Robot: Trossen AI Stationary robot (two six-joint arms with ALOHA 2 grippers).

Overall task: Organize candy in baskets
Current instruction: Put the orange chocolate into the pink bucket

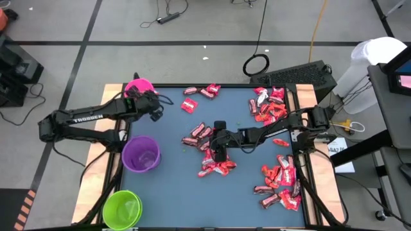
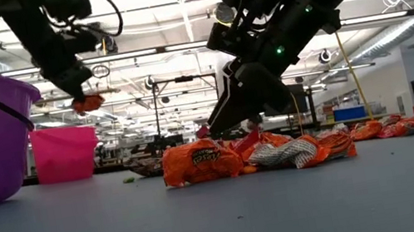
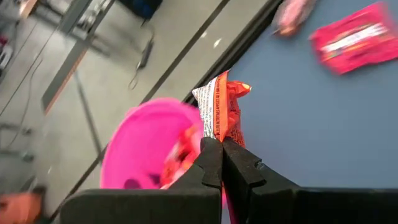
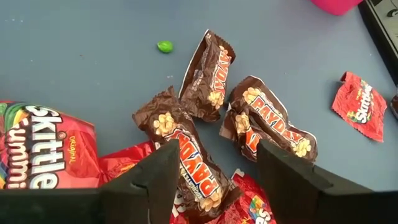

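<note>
My left gripper (image 1: 149, 102) is shut on an orange-wrapped candy (image 3: 222, 106) above the rim of the pink basket (image 1: 138, 85) at the table's far left corner. The purple basket (image 1: 141, 154) and the green basket (image 1: 122, 208) stand along the left edge, nearer the front. My right gripper (image 4: 217, 168) is open just over the middle pile of candy (image 1: 215, 163). Its fingers stand on either side of a brown-wrapped candy (image 4: 189, 155) that lies flat on the table among other brown and red pieces. My left gripper pinches one end of the orange wrapper (image 3: 219, 134) between its two fingertips, which slant downward. The rest of the candy sticks out beyond the fingers. It is lifted clear, over the table-side rim of the pink basket (image 2: 64, 154).
More candy lies in clusters at the far right (image 1: 270, 106), the near right (image 1: 279, 183) and the far middle (image 1: 199, 93). A green speck (image 4: 165, 46) lies loose near the brown pieces. Bare table shows between the purple basket and the middle pile.
</note>
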